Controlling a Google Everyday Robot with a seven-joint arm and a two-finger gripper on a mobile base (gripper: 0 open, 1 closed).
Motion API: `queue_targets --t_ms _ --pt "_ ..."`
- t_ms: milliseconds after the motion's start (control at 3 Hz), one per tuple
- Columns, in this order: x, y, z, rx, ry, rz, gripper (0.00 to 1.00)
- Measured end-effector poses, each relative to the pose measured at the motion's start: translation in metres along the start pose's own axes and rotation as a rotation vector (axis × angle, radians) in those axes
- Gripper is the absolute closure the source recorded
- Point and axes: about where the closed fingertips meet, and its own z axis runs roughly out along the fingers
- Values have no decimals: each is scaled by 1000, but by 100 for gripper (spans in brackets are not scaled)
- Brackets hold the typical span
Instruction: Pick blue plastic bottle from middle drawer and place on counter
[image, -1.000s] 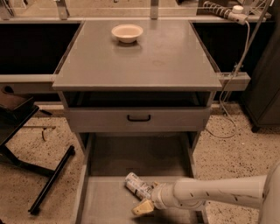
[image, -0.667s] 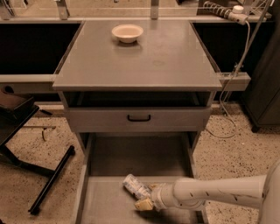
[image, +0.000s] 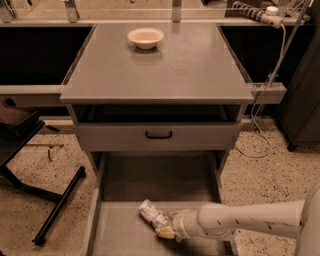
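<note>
The blue plastic bottle (image: 152, 213) lies on its side on the floor of the open middle drawer (image: 120, 235), near the drawer's front. My gripper (image: 166, 227) reaches in from the right on a white arm and sits right at the bottle's lower right end, with yellowish fingertips (image: 165, 232) touching or closing around it. The counter (image: 165, 70) is the grey cabinet top above, at the centre of the view.
A shallow cream bowl (image: 145, 37) stands at the back of the counter. A closed grey drawer front with a black handle (image: 158, 135) sits above the open drawer. A black stand leg (image: 57, 205) lies on the speckled floor at left. Cables hang at right.
My gripper is closing around the bottle's end. The bottle has hardly moved.
</note>
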Motion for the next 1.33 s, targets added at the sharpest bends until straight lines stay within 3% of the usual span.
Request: queue_targets --t_ms 333,667,1000,1333 --pt "-18 -2 -30 -2 -51 -9 100" --pt "-76 0 -92 -24 -175 -68 100" --pt "-129 18 -151 -51 -249 -133 100" --pt "-180 34 -203 -26 -276 -220 100"
